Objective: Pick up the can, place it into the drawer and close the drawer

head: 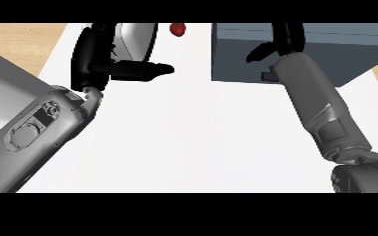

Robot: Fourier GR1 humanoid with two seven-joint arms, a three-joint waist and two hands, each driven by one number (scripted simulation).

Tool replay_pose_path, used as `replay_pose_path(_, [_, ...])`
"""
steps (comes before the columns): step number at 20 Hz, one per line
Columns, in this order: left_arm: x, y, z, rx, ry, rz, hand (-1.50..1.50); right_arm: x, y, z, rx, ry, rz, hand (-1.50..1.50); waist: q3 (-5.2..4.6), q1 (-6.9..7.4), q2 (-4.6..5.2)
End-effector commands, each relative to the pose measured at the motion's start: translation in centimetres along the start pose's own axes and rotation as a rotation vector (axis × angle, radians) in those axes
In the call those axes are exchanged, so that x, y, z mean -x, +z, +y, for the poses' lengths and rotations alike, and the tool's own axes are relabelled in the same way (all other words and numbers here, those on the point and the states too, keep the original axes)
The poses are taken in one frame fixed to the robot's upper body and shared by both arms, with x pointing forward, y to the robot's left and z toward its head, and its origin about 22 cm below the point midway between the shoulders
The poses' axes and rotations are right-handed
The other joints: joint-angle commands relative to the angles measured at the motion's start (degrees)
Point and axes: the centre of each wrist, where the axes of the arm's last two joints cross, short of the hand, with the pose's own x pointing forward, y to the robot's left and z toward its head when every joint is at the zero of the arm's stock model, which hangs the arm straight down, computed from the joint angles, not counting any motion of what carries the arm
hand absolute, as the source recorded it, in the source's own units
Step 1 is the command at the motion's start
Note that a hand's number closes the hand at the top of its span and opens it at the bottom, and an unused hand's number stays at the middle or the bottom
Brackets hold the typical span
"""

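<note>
The left hand, black and fingered on its grey forearm, is curled round a shiny silver metal can: the fingers run down the can's left side and the thumb lies across its lower end, pointing right. The can shows between them as a curved, bright cylinder near the top of the view, partly hidden by the hand. Whether it is lifted or touching the white bench cannot be told from this steep angle. The sideways wrap looks suited to carrying the can across rather than pushing it.

The right hand reaches up at the view's right, its dark fingers bent over the front part of a slate-blue box-shaped drawer. It seems to be hooked on the drawer's edge or handle, but the contact is hidden behind the fingers, so I cannot say it grips anything. Placed there, it is probably steadying the drawer or waiting to shut it.

Between can and drawer, at the far edge of the bench, sits a small red rounded thing, too small to name. The can is near the drawer but apart from it, to its left. My reading: the pick-up is done and the carry to the drawer comes next.
</note>
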Motion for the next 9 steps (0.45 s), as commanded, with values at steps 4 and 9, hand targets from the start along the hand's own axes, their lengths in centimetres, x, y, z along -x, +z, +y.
replay_pose_path(4, [1.8,0.3,1.4,-0.027,-0.001,0.022,-1.50,-4.6,-2.4,0.0,0.109,-0.452,0.088,-1.50,-0.29,-1.11,-0.94])
replay_pose_path(9, [1.9,1.6,2.6,-0.036,0.003,0.023,-1.50,-4.6,-2.4,0.1,0.102,-0.477,0.085,-1.50,-0.35,-0.89,-1.19])
